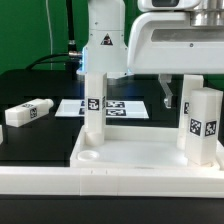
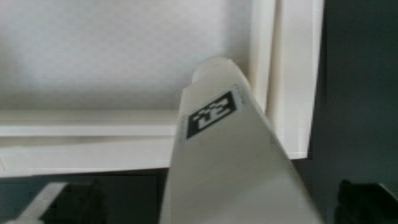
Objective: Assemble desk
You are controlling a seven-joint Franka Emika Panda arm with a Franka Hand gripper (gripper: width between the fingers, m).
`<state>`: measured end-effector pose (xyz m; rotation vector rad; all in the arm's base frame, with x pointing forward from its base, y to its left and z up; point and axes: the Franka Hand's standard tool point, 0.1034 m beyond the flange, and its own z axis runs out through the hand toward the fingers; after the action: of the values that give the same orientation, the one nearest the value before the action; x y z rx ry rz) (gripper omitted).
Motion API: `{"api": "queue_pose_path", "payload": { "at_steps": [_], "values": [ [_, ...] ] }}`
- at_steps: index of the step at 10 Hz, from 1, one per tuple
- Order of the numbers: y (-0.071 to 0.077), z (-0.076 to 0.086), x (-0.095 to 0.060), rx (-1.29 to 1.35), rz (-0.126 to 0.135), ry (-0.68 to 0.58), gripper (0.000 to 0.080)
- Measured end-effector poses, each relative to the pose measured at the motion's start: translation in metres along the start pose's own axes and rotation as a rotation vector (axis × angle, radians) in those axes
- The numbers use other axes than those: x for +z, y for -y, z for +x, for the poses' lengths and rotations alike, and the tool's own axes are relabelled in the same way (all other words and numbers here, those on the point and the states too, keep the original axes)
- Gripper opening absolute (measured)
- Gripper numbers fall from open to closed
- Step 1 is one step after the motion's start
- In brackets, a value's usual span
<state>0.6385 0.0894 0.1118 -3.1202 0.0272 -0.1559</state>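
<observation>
Three legs [image 1: 93, 108] [image 1: 204, 124] stand upright in the tabletop [image 1: 130, 158] at the table's near edge; a fourth [image 1: 27, 113] lies loose on the table. The claw [image 2: 196, 205] hangs spread wide, grasping nothing, above one standing leg. The remaining leg is still to fit.

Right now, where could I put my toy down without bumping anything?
The black table is bare between the lying leg and the tabletop. The tabletop's middle, between the standing legs, is free too. It is crowded under the open gripper.

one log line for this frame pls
pincer: open, holding nothing | legs upright on tabletop: three | loose leg: lying on table
</observation>
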Motion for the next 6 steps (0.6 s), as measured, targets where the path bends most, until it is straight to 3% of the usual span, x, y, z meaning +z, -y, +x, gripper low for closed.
{"api": "queue_pose_path", "payload": {
  "at_steps": [5,6],
  "values": [
    [-0.0017,-0.0007,0.0009,-0.138,-0.009,0.001,0.0622],
    [-0.0017,-0.0007,0.001,-0.138,-0.009,0.001,0.0444]
  ]
}}
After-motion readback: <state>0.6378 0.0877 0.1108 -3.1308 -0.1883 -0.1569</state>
